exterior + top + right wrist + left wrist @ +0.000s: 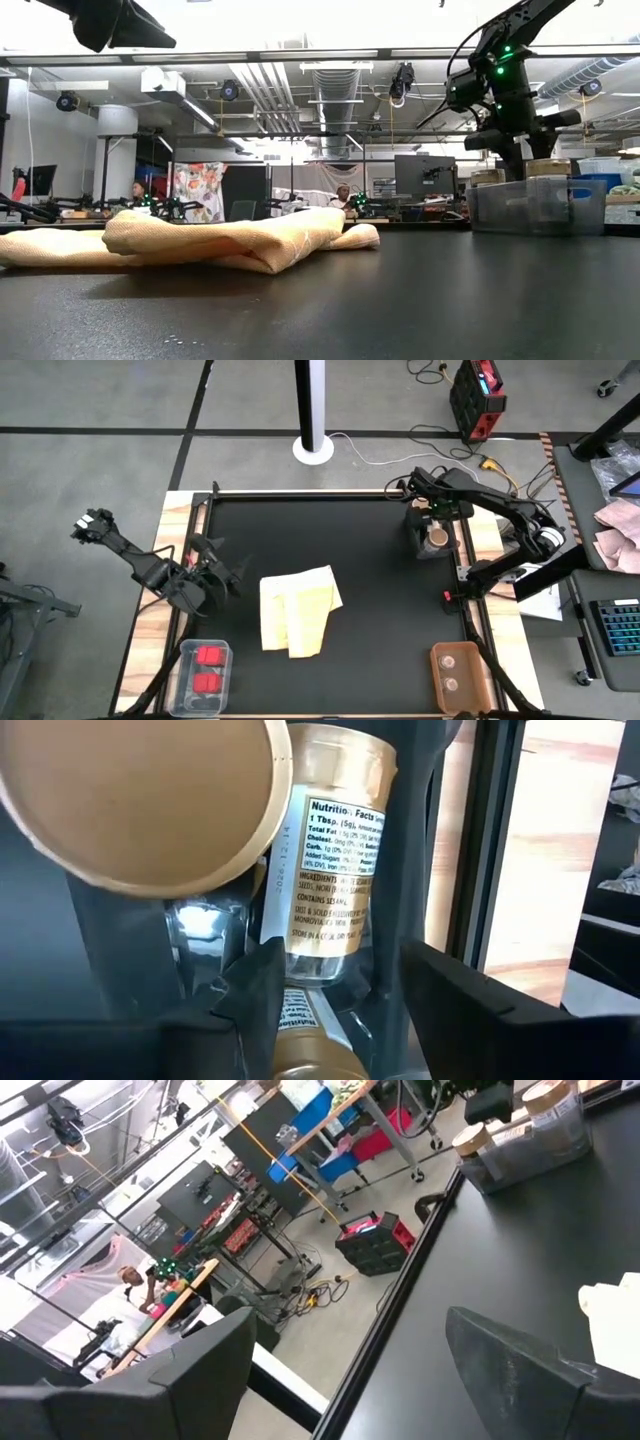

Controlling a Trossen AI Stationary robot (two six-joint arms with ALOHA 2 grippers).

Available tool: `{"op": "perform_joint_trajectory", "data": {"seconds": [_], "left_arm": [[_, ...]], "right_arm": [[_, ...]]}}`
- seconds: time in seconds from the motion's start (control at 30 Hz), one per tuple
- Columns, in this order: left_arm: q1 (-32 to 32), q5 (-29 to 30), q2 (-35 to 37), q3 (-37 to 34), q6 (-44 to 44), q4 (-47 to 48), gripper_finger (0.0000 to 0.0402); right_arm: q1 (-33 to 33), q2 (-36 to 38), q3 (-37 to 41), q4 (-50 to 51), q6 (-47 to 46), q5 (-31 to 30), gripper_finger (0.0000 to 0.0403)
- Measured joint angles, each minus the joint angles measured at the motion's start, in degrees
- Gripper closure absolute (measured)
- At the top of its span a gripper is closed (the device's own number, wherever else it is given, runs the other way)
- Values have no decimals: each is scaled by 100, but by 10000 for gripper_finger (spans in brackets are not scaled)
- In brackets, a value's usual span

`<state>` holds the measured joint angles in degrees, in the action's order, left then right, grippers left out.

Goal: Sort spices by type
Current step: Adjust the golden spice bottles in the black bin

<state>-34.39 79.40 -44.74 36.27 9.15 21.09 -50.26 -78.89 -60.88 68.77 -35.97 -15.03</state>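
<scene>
From directly overhead, the right gripper is reaching down into a clear bin at the upper right of the black table, where a tan-topped spice jar is sitting just below its fingers. The left gripper is hovering at the left edge of the mat with its jaws spread wide and nothing between them. A folded yellow cloth is lying mid-table. At the lower left a clear tray is holding two red spice blocks; at the lower right a brown tray is holding two tiny pale round containers.

At table height, the cloth is filling the left and centre of the frame, while the right arm is descending over the clear bin at right.

Past the left wrist's parted fingers, the bin of tan-topped jars is showing at the upper right, across the table.

In the right wrist view, the gripper is straddling a labelled jar inside the bin, with a tan lid looming at upper left and another jar at the bottom. Whether its half-spread fingers are actually gripping the jar cannot be told.
</scene>
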Motion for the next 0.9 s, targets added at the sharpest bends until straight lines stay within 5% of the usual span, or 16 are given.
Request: {"op": "perform_joint_trajectory", "data": {"seconds": [0.2,0.53,0.9], "left_arm": [[0,-4,-21,2,174,-253,91],[236,34,20,108,352,-279,91],[391,629,27,-42,306,-248,91]], "right_arm": [[-2,-68,0,8,-178,-69,253],[0,-365,2,-78,-707,-642,386],[0,-729,175,-208,-723,-409,384]]}}
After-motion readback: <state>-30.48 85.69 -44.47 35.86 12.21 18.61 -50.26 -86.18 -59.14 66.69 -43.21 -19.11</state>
